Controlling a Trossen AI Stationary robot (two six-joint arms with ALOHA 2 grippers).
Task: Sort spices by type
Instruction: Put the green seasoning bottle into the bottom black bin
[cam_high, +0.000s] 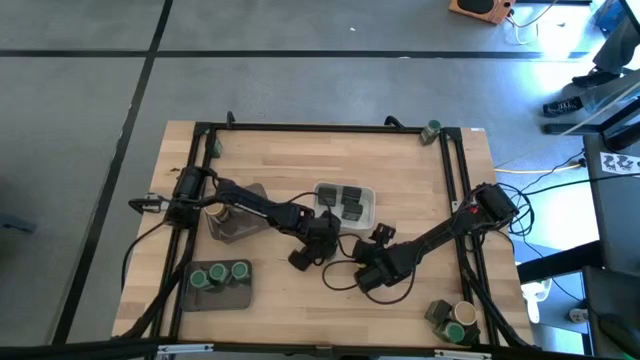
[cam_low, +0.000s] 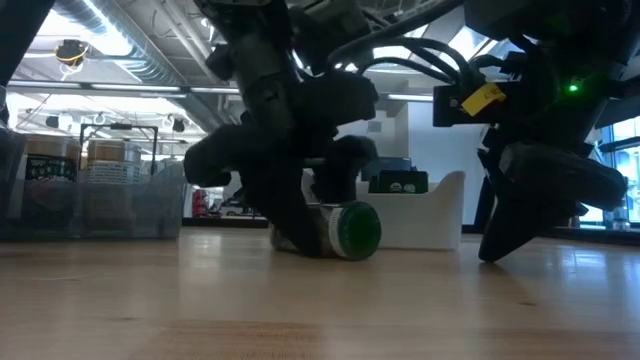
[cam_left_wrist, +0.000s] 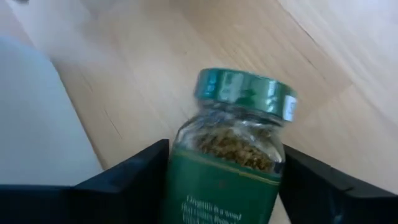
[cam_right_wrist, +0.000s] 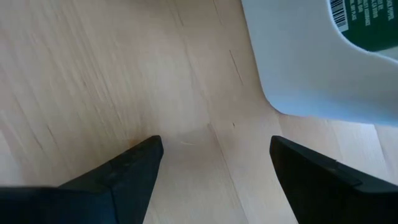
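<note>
A green-lidded spice jar (cam_left_wrist: 227, 149) lies on its side on the wooden table (cam_high: 280, 170), its lid (cam_low: 357, 229) turned toward the low view. My left gripper (cam_left_wrist: 224, 171) comes down over it near the table's middle (cam_high: 305, 252). My right gripper (cam_right_wrist: 214, 162) stands open just right of it (cam_high: 372, 272), over bare wood, touching nothing. Three more green-lidded jars stand in a dark grey tray (cam_high: 220, 280) at the near left. Dark tins sit in the white tray (cam_high: 345, 200). My left gripper has the jar's labelled body (cam_left_wrist: 186, 186) between its two fingers, one finger (cam_left_wrist: 140, 168) on each side, below the lid. The fingers slant down from the table's left. The jar rests on its side on the table.
A second dark grey tray (cam_high: 235, 218) lies under the left arm. A tan-topped jar and a dark tin (cam_high: 450, 320) stand at the near right corner, and single jars (cam_high: 432, 130) at the far corners. The white tray's corner (cam_right_wrist: 298, 74) is close beyond my right gripper.
</note>
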